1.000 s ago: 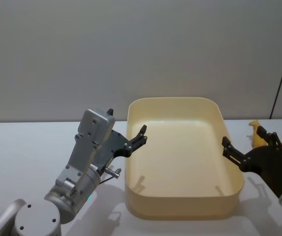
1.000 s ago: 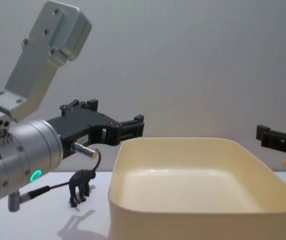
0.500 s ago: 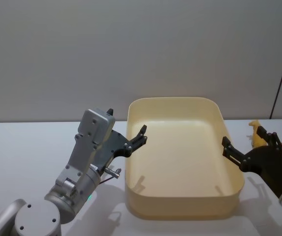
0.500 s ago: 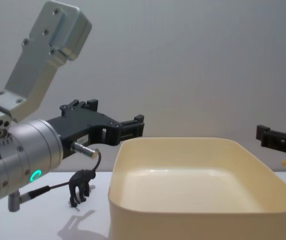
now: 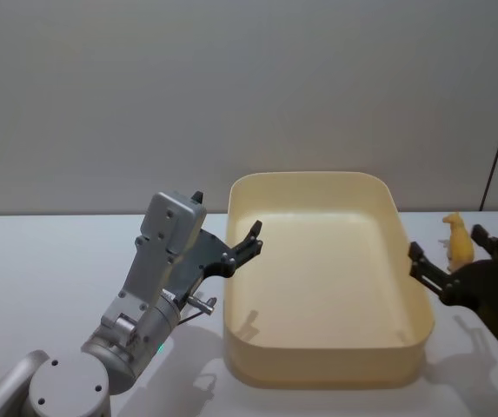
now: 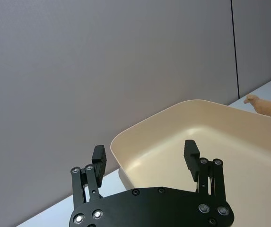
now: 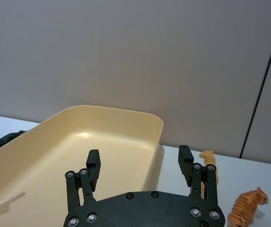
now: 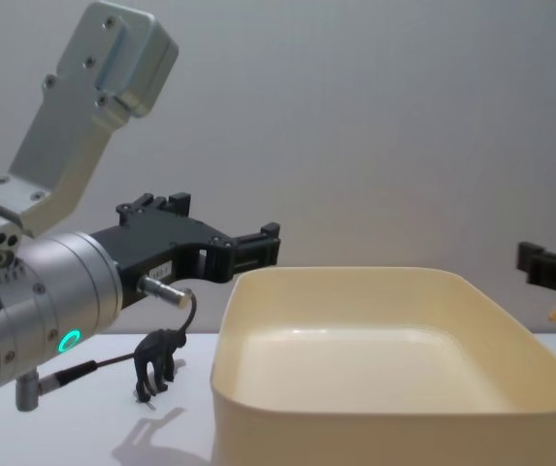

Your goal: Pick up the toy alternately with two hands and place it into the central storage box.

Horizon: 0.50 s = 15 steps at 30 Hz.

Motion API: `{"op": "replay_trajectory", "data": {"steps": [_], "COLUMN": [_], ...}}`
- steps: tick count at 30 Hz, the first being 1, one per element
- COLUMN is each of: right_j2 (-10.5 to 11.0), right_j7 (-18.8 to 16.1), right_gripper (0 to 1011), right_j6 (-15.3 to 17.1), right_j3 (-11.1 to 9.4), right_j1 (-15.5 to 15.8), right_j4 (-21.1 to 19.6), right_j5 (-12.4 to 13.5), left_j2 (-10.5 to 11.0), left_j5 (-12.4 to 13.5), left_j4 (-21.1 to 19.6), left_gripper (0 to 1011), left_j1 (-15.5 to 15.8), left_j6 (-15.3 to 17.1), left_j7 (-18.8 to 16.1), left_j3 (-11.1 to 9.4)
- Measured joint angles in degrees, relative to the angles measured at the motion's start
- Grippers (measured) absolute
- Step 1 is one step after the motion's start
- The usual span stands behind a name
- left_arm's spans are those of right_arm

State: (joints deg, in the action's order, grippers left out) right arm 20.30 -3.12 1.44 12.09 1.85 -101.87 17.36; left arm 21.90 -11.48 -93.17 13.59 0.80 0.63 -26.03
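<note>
Head view: the cream storage box [image 5: 327, 372] sits mid-table on the white table [image 5: 40, 261]; its floor is bare, with no toy inside.
Left gripper [image 6: 144, 151]: raised over the box's left rim, with its fingers spread apart and nothing between them.
Right gripper [image 7: 139, 157]: held at the box's right side, with its fingers likewise apart and empty.
Toys on the left: a black monkey [image 8: 157, 362] stands on the table just left of the box's left wall.
Toys on the right: a yellow animal [image 5: 457, 243] stands just right of the box, close beyond the right-hand fingers; a striped tiger [image 7: 246, 208] stands farther right.
Step in hand: by my reading this is the very start, with nothing yet in the box and the first pick not yet made.
Next move: one hand needs to swing outward from the box, come down with its fingers astride a toy and close on it. These little figures look light and easy to tip, so a centred, gentle approach seems wise. The other hand would take the following turn.
</note>
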Motion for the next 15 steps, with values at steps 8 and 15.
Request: {"op": "replay_trajectory", "data": {"steps": [8,15], "right_j2": [2.55,4.53], "right_j7": [3.32,7.23], "right_gripper": [1001,1001], "right_j6": [-1.13,-1.6], "right_j3": [-2.19,-4.32], "right_j1": [3.09,6.09], "right_j4": [-1.82,-3.15], "right_j5": [2.07,3.86], "left_j2": [0.0,0.0], "left_j5": [0.0,0.0], "left_j4": [0.0,0.0], "left_gripper": [1002,1001], "left_j1": [0.0,0.0], "left_j6": [0.0,0.0], "left_j7": [0.0,0.0], "left_j3": [0.0,0.0]}}
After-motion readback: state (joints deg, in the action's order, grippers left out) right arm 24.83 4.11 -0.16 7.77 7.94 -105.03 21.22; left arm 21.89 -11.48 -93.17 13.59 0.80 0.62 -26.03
